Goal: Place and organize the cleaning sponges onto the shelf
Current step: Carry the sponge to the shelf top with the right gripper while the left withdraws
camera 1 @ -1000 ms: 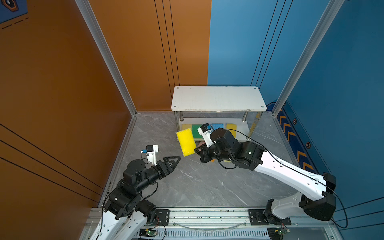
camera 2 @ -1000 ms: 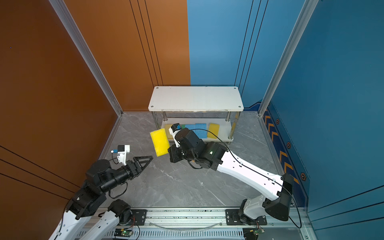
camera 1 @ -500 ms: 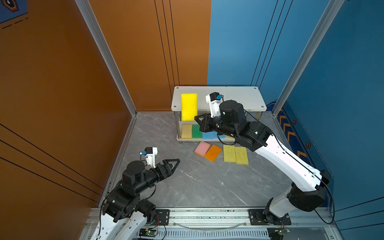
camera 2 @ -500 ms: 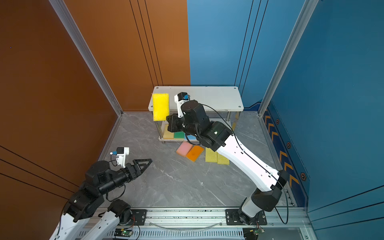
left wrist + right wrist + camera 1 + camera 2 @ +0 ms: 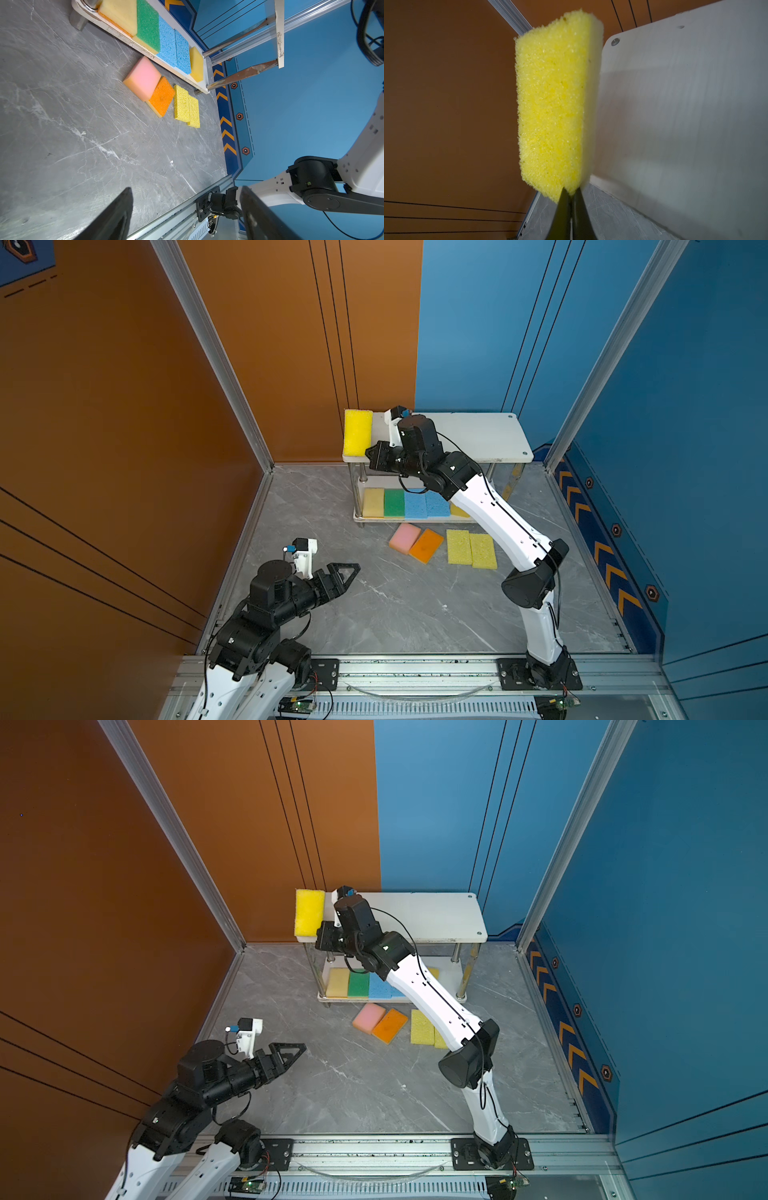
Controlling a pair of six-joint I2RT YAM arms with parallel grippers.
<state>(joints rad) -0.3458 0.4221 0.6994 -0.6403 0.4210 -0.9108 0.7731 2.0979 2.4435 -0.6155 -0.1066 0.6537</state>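
Yellow foam is the item under handling. The bright yellow coarse foam sponge [image 5: 357,437] is at the left end of the top board of the white two-tier shelf with metal posts [image 5: 478,439]. The right gripper [image 5: 571,192] pinches it by one short edge, jaws nearly together on the foam. Whether the sponge already bears on the board cannot be told; in the right wrist view it appears to overhang the board's end edge.

The left gripper [image 5: 186,189] hangs low over the grey marble-pattern floor [image 5: 415,614], jaws wide apart and holding nothing.

The lower tier carries a row of five sponges (pale yellow, green, two blue, yellow). The pink sponge [image 5: 404,536], the orange sponge [image 5: 426,546] and two porous yellow sponges [image 5: 471,552] lie on the floor in front of the shelf.

Judgement: this is the placing step. To do it well, the sponge should be shifted inboard until its whole face is supported. It should lie square to the board edge and flat before the jaws part, and the jaws should withdraw without dragging it.
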